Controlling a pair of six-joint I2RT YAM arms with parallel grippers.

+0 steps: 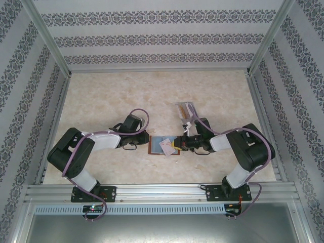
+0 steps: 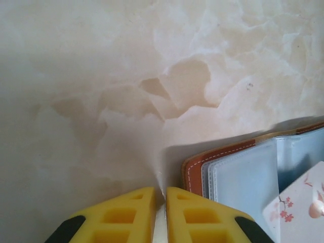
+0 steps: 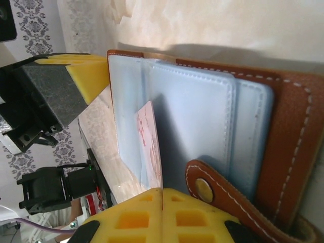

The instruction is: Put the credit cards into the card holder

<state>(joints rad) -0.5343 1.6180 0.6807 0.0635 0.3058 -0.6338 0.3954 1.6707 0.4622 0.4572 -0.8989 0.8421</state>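
The card holder, a reddish-brown wallet, lies open on the table between my two grippers, its pale blue clear pocket leaves up. My left gripper is at its left edge, part open and empty. One yellow finger of it sits at the wallet's corner. My right gripper is shut on a white credit card with pink blossoms, held edge-on over the open pockets. The snap tab lies just right of my right fingers.
A clear plastic stand stands just behind my right gripper. Aluminium rails and patterned walls fence the marbled table on all sides. Bare tabletop stretches beyond the wallet's left edge.
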